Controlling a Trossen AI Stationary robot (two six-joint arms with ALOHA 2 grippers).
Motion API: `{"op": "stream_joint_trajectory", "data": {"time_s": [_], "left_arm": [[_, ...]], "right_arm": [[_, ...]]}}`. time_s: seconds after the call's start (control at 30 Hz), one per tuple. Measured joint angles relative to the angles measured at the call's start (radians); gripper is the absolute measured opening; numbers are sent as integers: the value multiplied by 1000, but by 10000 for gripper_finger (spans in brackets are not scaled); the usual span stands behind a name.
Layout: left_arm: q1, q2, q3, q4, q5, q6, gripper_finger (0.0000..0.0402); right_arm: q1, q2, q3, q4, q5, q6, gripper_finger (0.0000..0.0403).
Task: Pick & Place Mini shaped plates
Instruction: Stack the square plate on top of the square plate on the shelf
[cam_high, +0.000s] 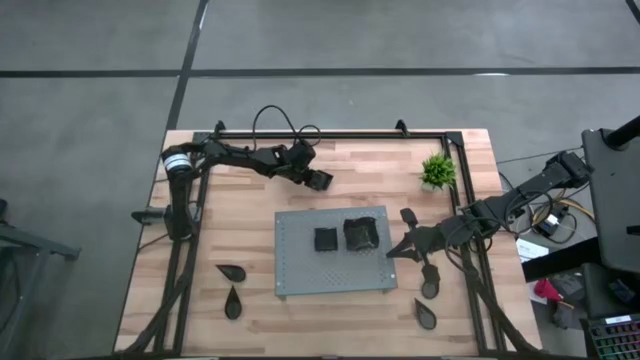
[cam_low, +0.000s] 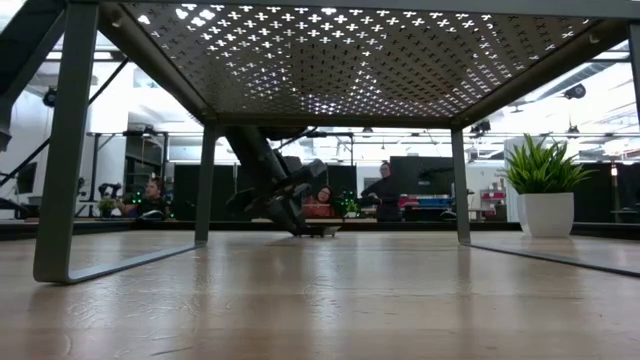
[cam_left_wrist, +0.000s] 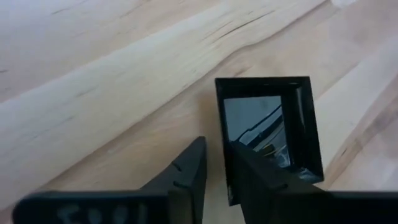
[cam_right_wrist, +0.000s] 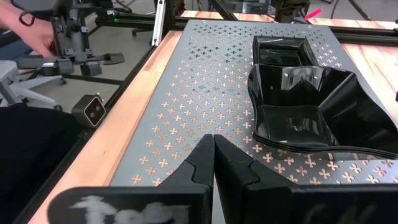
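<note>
A small black square plate (cam_left_wrist: 267, 118) lies flat on the wooden table beyond the far edge of the grey perforated board (cam_high: 300, 265). My left gripper (cam_high: 322, 182) slants down onto it, open, with its fingers on either side of one plate wall. On the board rest another square plate (cam_high: 325, 240) and a wavy-edged plate (cam_high: 360, 233), which the right wrist view shows as the square plate (cam_right_wrist: 280, 50) and the wavy plate (cam_right_wrist: 311, 112). My right gripper (cam_right_wrist: 213, 140) hangs shut over the board's right end (cam_high: 392, 252), holding nothing. My left gripper has one finger (cam_left_wrist: 261, 180) inside the square plate and the other finger (cam_left_wrist: 186, 177) outside it, astride one side wall (cam_left_wrist: 221, 124). A thin strip of table shows between the outer finger and the wall. Whether the inner finger touches the plate I cannot tell. The plate lies flat on the table.
Two teardrop plates (cam_high: 231, 271) (cam_high: 233, 302) lie left of the board; two more (cam_high: 425, 314) lie to its right. A potted plant (cam_high: 437, 172) stands at the far right. A black frame rail (cam_high: 330, 135) runs along the far edge. People sit in the room behind.
</note>
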Motion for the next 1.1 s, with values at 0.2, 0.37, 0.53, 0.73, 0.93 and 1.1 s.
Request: {"op": "stream_joint_trajectory", "data": {"time_s": [0.2,0.37,0.53,0.73,0.93,1.1], "left_arm": [[0,-2,14,2,7,11,38],[-2,-2,34,6,12,41,4],[-3,-2,50,2,13,56,2],[-4,-6,81,-14,36,66,1],[-5,-37,108,-69,36,85,0],[-5,-88,130,-150,34,119,0]], "right_arm": [[0,0,0,0,0,0,8],[0,0,-6,-1,0,0,8],[0,0,-7,0,0,0,8],[0,0,-7,0,0,0,8],[0,0,-7,0,0,0,8],[0,0,-7,0,0,0,8]]}}
